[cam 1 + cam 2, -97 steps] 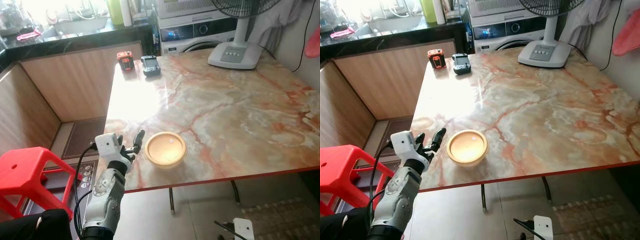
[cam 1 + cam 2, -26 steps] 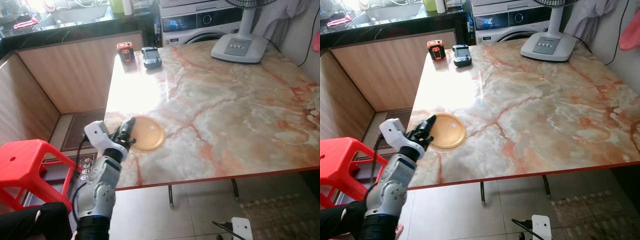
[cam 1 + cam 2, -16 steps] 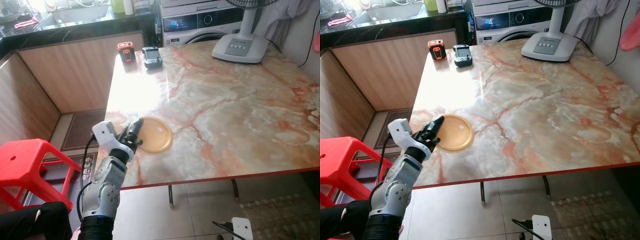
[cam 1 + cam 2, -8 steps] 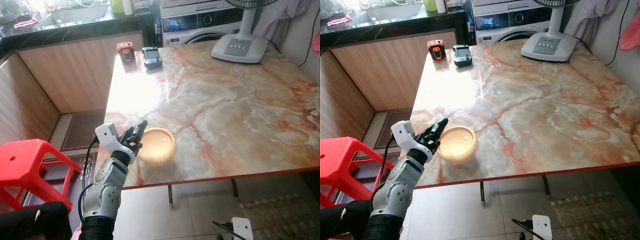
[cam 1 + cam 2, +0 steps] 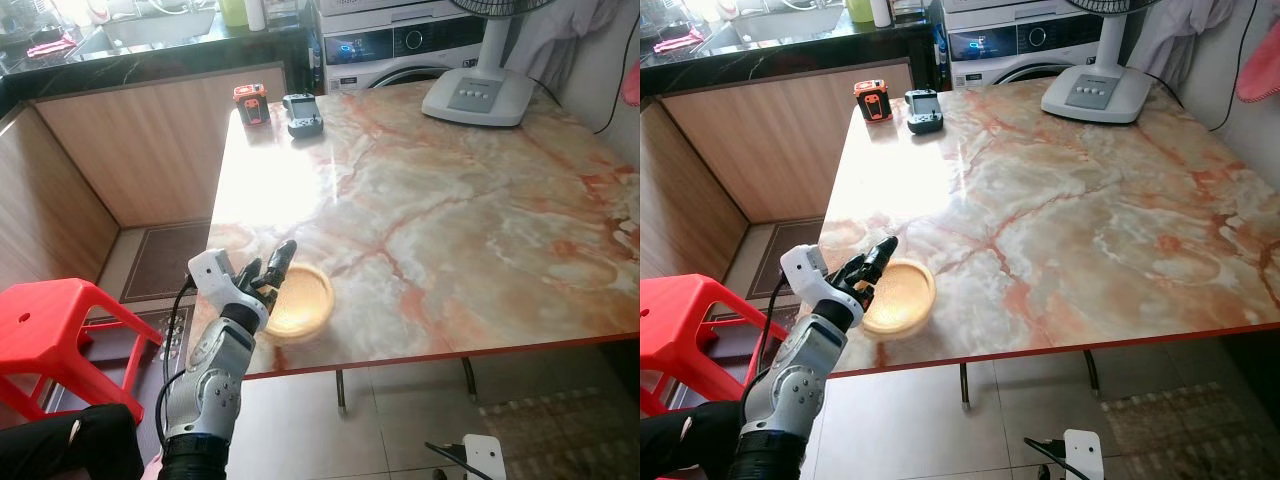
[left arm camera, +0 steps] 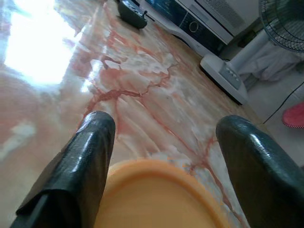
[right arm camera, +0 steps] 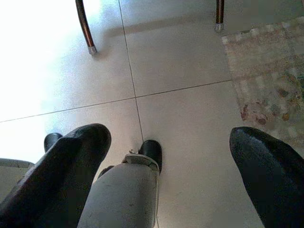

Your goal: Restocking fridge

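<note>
Since half a second ago the orange bowl has slid toward the table near edge, lower left of frame. Left gripper is spread wide beside its rim, holding nothing. Advance, straddle the rim, then close; avoid pushing it off

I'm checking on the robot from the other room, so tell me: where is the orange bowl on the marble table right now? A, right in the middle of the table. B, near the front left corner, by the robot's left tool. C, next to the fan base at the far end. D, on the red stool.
B: the orange bowl sits near the marble table's front left corner, with the open left tool at its rim.
</note>
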Motion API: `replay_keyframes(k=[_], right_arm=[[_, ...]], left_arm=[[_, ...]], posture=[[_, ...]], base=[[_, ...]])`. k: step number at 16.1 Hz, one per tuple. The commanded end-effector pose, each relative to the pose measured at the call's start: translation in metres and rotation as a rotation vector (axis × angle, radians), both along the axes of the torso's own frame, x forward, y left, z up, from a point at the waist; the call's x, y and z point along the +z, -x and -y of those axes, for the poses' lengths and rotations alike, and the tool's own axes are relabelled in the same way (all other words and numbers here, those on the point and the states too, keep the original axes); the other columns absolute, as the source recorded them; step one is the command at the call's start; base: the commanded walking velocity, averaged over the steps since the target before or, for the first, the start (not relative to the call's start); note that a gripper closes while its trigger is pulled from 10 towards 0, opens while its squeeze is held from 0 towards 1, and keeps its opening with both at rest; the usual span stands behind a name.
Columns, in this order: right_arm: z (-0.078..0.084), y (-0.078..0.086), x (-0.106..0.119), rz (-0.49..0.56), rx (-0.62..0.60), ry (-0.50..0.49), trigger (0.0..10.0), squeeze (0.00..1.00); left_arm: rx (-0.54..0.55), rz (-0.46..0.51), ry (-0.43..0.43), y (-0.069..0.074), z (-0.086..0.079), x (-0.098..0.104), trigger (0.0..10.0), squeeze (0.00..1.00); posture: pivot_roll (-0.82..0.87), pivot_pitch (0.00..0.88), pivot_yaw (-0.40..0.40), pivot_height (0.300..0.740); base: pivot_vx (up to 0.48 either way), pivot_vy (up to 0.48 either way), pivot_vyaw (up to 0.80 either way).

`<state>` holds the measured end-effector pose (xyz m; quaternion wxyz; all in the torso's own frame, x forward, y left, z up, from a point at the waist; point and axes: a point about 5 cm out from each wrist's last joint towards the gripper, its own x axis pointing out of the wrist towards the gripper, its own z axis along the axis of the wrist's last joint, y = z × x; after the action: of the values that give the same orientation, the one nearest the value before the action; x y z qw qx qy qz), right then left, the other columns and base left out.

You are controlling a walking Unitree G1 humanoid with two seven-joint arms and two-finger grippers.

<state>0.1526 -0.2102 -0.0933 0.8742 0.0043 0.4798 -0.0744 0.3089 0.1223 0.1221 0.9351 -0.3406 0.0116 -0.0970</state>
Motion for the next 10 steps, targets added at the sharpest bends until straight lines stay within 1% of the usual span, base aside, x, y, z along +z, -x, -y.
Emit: replay_keyframes(k=[1,4,5,7,8,10], right_arm=[[-0.003,0.001,-0.001,-0.003,0.002,-0.007,10.0,0.0],[-0.003,0.001,-0.001,-0.003,0.004,-0.006,10.0,0.0],[-0.003,0.001,-0.001,-0.001,0.003,-0.006,10.0,0.0],[-0.003,0.0,-0.001,0.0,0.002,-0.006,10.0,0.0],[-0.003,0.0,-0.001,0.0,0.003,-0.006,10.0,0.0],[-0.003,0.0,0.0,0.0,0.006,-0.005,10.0,0.0]], left_arm=[[0.029,0.001,-0.008,0.002,-0.012,0.001,10.0,1.0],[0.059,0.022,-0.042,-0.003,-0.031,0.006,10.0,1.0],[0.064,0.033,-0.041,-0.003,-0.034,0.009,10.0,1.0],[0.062,0.037,-0.033,-0.002,-0.03,0.01,10.0,1.0],[0.047,0.028,-0.022,0.0,-0.025,0.007,10.0,1.0],[0.001,-0.012,-0.014,0.003,-0.014,-0.004,10.0,1.0]], posture=[[-0.07,0.0,0.102,0.74],[-0.06,0.0,0.102,0.74],[-0.06,0.0,0.103,0.74],[-0.06,0.0,0.101,0.74],[-0.06,0.0,0.101,0.74],[-0.06,0.0,0.098,0.74]], base=[[0.0,0.0,0.0],[0.0,0.0,0.0],[0.0,0.0,0.0],[0.0,0.0,0.0],[0.0,0.0,0.0],[0.0,0.0,0.0]])
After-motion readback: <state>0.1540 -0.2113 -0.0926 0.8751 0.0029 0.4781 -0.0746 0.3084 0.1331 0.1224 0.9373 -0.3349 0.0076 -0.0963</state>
